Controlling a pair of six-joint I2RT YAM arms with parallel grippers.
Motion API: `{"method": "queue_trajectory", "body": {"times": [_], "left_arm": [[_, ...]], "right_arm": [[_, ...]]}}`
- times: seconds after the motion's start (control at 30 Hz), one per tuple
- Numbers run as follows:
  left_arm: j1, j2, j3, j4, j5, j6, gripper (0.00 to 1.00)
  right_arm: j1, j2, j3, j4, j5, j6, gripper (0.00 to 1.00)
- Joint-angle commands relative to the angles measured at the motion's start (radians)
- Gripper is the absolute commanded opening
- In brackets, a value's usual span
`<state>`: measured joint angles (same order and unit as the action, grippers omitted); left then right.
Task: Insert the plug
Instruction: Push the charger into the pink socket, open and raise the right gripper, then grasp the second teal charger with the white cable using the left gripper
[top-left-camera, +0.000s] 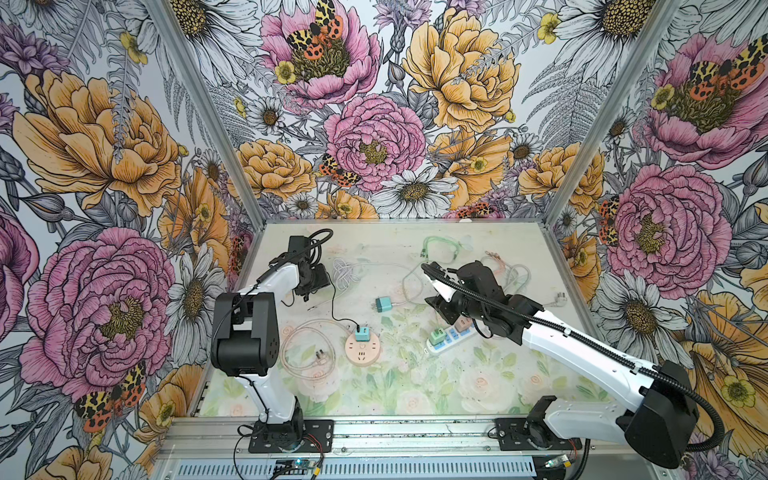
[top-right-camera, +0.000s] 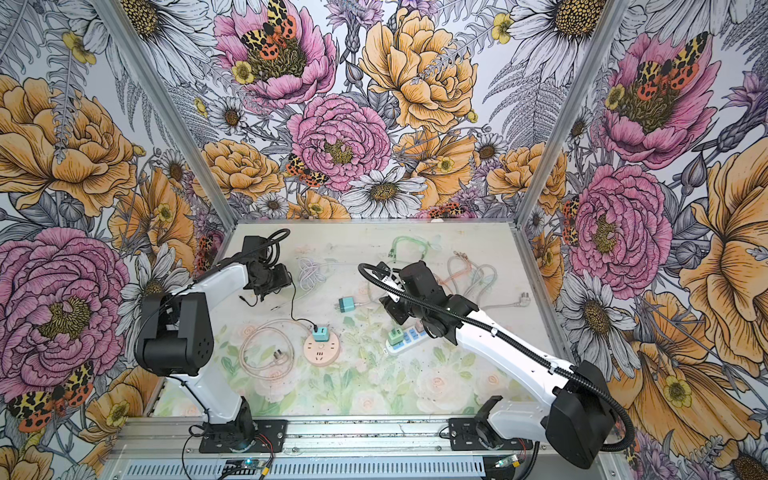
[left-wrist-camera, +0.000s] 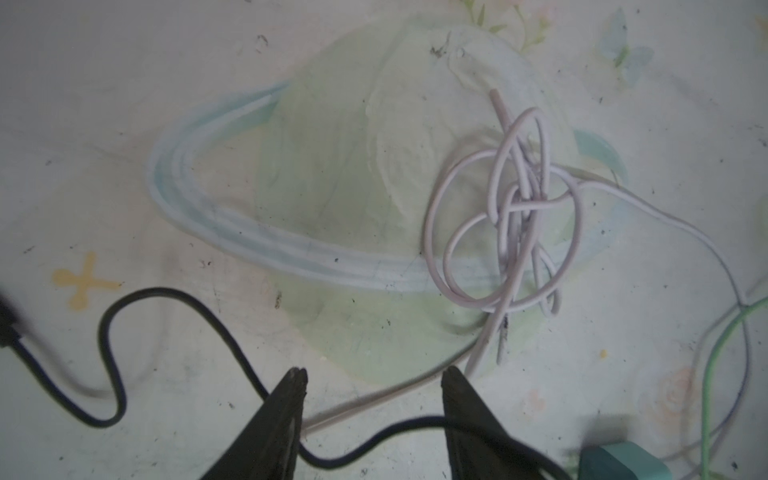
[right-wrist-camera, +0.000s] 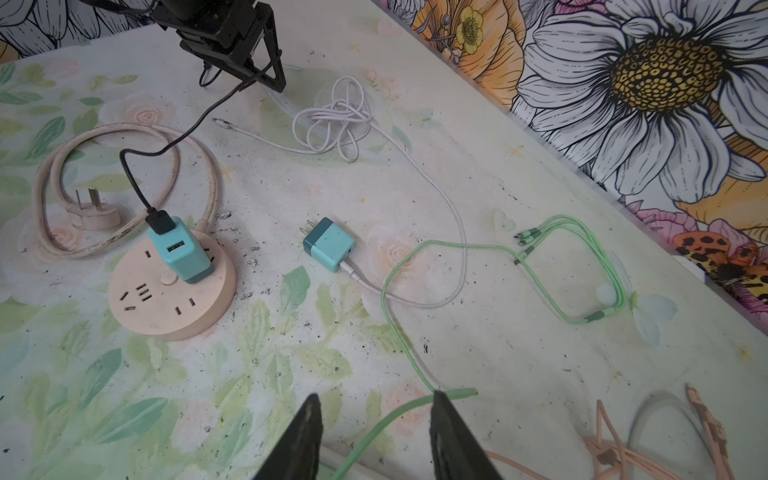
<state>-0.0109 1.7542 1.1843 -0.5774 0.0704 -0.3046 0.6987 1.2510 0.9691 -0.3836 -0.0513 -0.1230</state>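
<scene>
Left gripper (left-wrist-camera: 374, 374) fingers stand apart, nothing clamped; black cable (left-wrist-camera: 112, 316) crosses beneath them, back-left of round pink socket (top-left-camera: 363, 351). Right gripper (right-wrist-camera: 376, 399) is spread too, right of the socket, green cable (right-wrist-camera: 598, 316) crossing the gap. Plugged teal charger (top-left-camera: 361, 332) stands upright in the socket's far edge. Loose teal charger (top-left-camera: 384, 304) lies just beyond the socket, prongs bare.

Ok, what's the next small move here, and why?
Probably ease the right gripper toward the loose teal charger: it lies on its side with its prongs bare, the round socket has free slots, and the gripper's jaws stand open.
</scene>
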Motion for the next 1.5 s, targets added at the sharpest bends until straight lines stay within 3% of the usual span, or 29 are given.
{"method": "queue_trajectory", "body": {"times": [0.0, 0.2, 0.3, 0.37, 0.5, 0.73, 1.07, 1.23, 1.47], "left_arm": [[-0.017, -0.058, 0.029, -0.085, -0.069, 0.041, 0.57], [-0.075, -0.12, 0.059, -0.264, -0.324, 0.048, 0.6], [-0.088, -0.184, 0.055, -0.289, -0.35, 0.046, 0.6], [-0.103, -0.231, 0.057, -0.284, -0.329, 0.066, 0.6], [-0.171, -0.274, 0.078, -0.226, -0.223, 0.218, 0.6], [-0.325, -0.134, 0.138, -0.155, -0.071, 0.453, 0.6], [-0.411, 0.101, 0.218, -0.089, 0.07, 0.576, 0.62], [-0.441, 0.136, 0.217, -0.089, 0.122, 0.625, 0.62], [-0.452, 0.15, 0.192, -0.09, 0.163, 0.663, 0.64]], "right_arm": [[-0.013, -0.022, -0.016, 0.037, 0.022, 0.028, 0.44], [-0.036, -0.02, -0.02, 0.043, 0.038, 0.062, 0.48], [-0.043, -0.024, -0.017, 0.047, 0.035, 0.082, 0.5], [-0.044, -0.03, -0.016, 0.047, 0.034, 0.089, 0.5], [-0.051, -0.041, -0.017, 0.046, 0.027, 0.099, 0.51], [-0.088, -0.084, -0.022, 0.049, -0.036, 0.2, 0.52], [-0.136, -0.228, -0.101, 0.047, -0.057, 0.276, 0.62], [-0.163, -0.248, -0.118, 0.046, -0.081, 0.311, 0.69], [-0.192, -0.222, -0.094, 0.046, -0.173, 0.338, 0.7]]}}
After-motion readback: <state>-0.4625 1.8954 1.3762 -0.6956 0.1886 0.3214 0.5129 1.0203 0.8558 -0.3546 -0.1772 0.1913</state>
